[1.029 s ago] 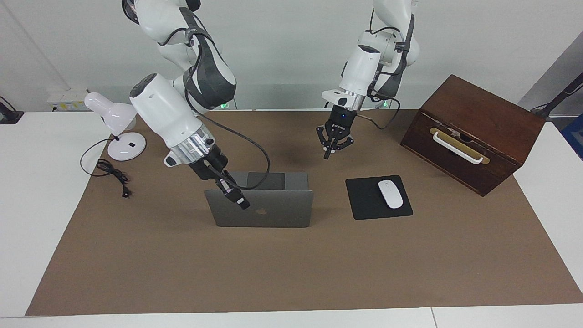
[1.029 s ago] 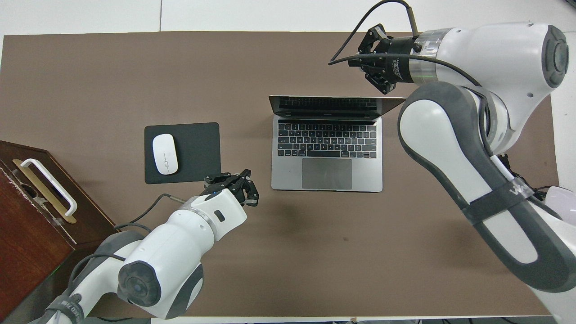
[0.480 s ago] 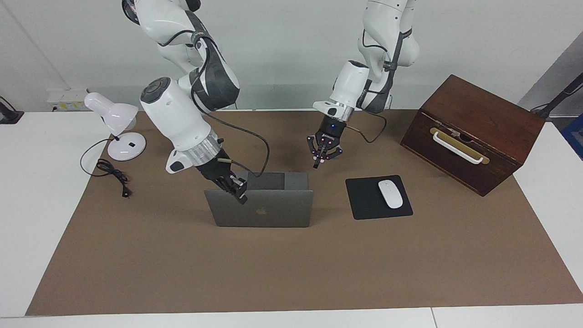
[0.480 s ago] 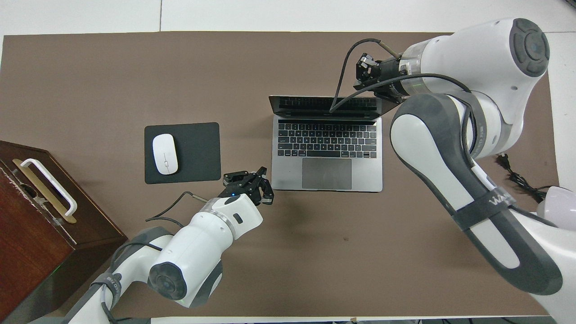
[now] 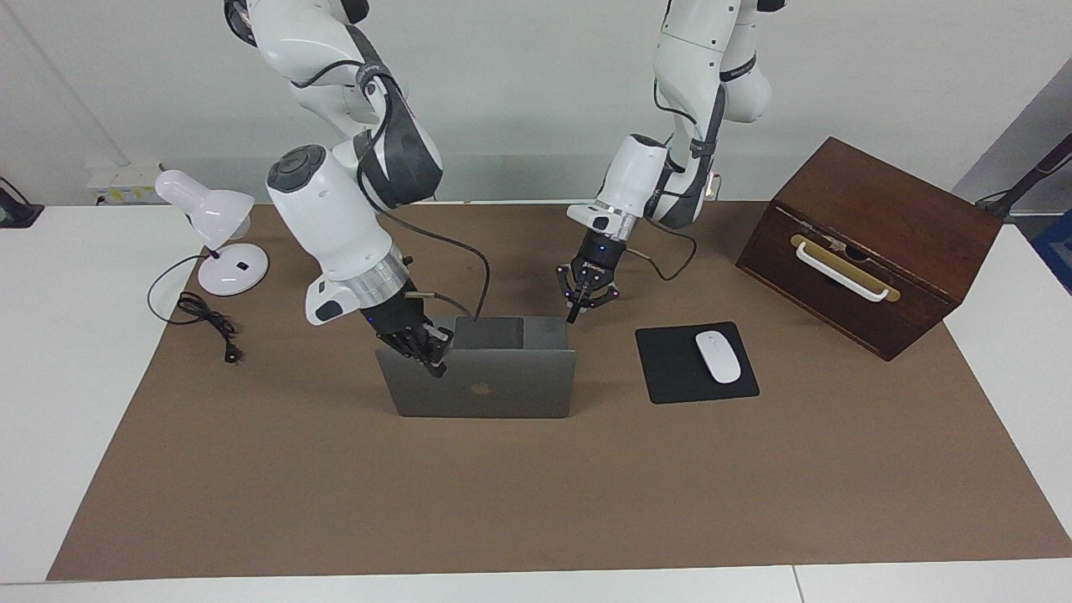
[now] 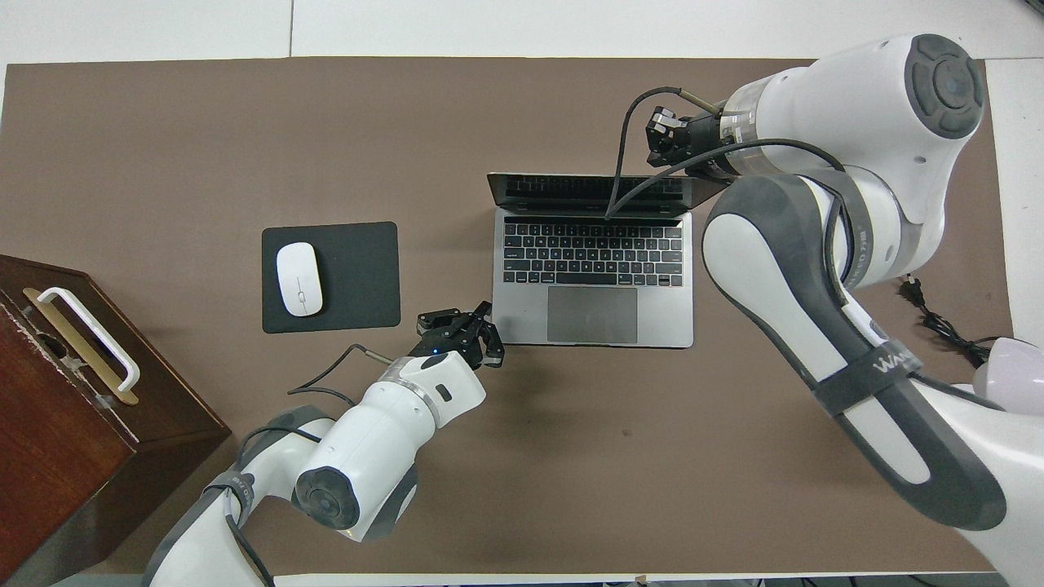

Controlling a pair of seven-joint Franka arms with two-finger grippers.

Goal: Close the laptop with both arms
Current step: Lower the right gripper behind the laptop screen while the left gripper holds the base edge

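Observation:
The silver-grey laptop (image 5: 502,394) (image 6: 593,326) stands open on the brown mat, its lid upright and its logo facing away from the robots. My right gripper (image 5: 435,368) (image 6: 651,140) is shut. Its tip lies against or just off the lid's outer face, near the top corner toward the right arm's end. My left gripper (image 5: 573,317) (image 6: 487,307) is shut too, links splayed. It hovers low beside the corner of the laptop's base nearest the robots, toward the left arm's end, and holds nothing.
A black mouse pad (image 5: 670,368) (image 6: 359,277) with a white mouse (image 5: 718,357) (image 6: 298,279) lies beside the laptop. A brown wooden box (image 5: 871,243) (image 6: 49,408) with a white handle stands at the left arm's end. A white desk lamp (image 5: 219,243) and its cable sit at the right arm's end.
The right gripper has come down toward the lid's top edge. The left gripper has come down toward the base's corner. The lid's angle looks unchanged.

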